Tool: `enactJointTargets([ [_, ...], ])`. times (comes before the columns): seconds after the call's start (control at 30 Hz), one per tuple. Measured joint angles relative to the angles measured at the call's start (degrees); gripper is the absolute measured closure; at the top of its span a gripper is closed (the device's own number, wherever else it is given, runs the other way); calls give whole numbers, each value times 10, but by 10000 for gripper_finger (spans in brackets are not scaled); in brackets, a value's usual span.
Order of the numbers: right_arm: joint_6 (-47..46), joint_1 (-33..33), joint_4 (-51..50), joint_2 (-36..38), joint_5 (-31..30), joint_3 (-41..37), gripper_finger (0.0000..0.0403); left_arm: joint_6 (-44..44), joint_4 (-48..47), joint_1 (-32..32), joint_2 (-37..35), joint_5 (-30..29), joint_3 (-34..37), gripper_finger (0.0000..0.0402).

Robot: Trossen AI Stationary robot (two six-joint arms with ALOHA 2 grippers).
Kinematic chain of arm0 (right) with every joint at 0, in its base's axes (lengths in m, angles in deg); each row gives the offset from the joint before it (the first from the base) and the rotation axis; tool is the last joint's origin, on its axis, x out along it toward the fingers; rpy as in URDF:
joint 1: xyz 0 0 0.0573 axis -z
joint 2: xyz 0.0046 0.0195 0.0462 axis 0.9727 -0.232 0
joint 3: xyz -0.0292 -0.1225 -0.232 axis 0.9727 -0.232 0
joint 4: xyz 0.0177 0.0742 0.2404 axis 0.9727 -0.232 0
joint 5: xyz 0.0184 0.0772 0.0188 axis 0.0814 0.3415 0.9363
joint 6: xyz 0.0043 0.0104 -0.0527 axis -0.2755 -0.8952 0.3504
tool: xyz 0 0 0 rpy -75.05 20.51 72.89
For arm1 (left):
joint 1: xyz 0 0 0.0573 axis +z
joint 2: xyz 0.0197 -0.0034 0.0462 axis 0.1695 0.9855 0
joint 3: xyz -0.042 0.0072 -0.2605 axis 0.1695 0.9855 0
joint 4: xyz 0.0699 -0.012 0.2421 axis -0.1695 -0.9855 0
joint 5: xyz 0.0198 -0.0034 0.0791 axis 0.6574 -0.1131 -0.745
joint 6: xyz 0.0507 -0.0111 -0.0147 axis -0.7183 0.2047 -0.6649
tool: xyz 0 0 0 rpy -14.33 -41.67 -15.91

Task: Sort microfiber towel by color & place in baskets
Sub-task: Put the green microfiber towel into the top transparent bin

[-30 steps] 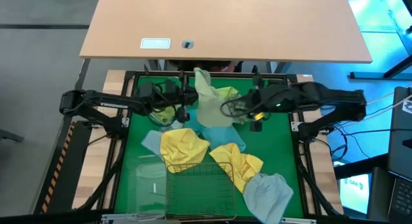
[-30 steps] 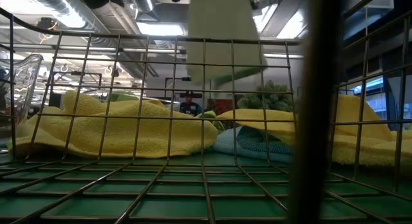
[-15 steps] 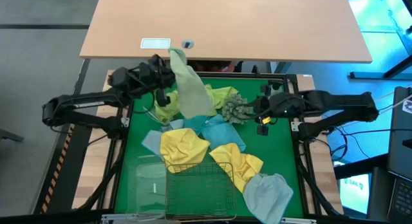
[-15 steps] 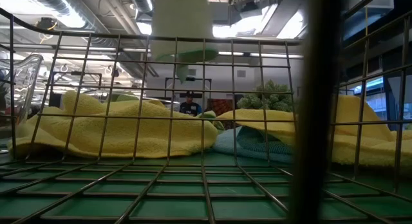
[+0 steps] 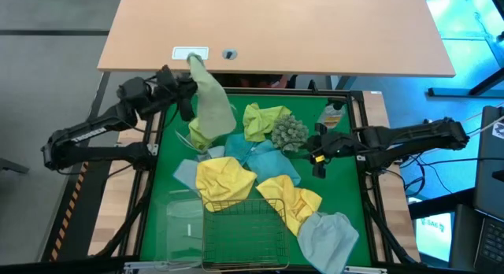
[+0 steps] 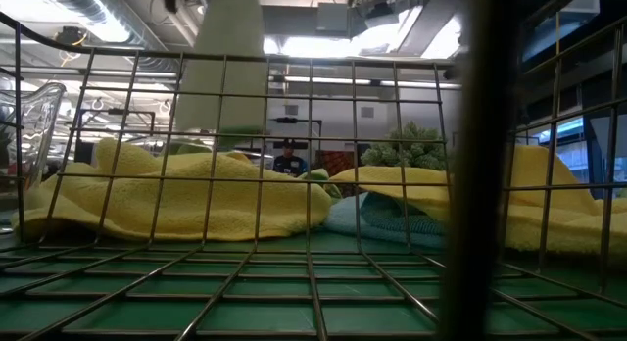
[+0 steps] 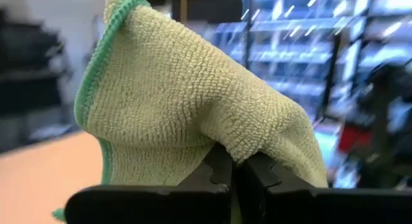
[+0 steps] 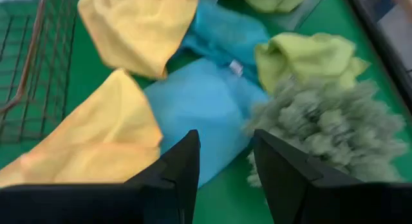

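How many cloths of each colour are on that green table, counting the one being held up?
Bright yellow cloths: 2
Pale yellow-green cloths: 3, including the held cloth pinched in the left end effector
Blue or teal cloths: 4, though they overlap, so this count is less sure
Total: 9

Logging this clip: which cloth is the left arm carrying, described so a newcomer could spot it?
Start at the green mat and look to its far left corner. There the left pincer is shut on a pale yellow-green cloth hanging in the air. It alone is lifted and has a green-stitched edge; the other cloths lie crumpled.
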Motion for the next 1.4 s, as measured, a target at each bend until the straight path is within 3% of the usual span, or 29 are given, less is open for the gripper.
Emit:
enactJointTargets([
  [0.3, 2, 0, 6, 0, 0, -4, 258, -24, -154, 17, -1, -91, 0, 401],
  [0.6, 2, 0, 5, 0, 0, -4, 258, -107, -151, 53, -29, -216, 0, 401],
  [0.9, 2, 0, 5, 0, 0, -4, 258, -118, -152, 67, -70, -224, 0, 401],
  [1.0, 2, 0, 5, 0, 0, -4, 258, -80, -161, 67, -76, -195, 0, 401],
  [1.23, 2, 0, 5, 0, 0, -4, 258, 6, -237, 41, -53, -15, 0, 401],
  [1.4, 2, 0, 5, 0, 0, -4, 258, 35, -299, 13, -25, 23, 0, 401],
])
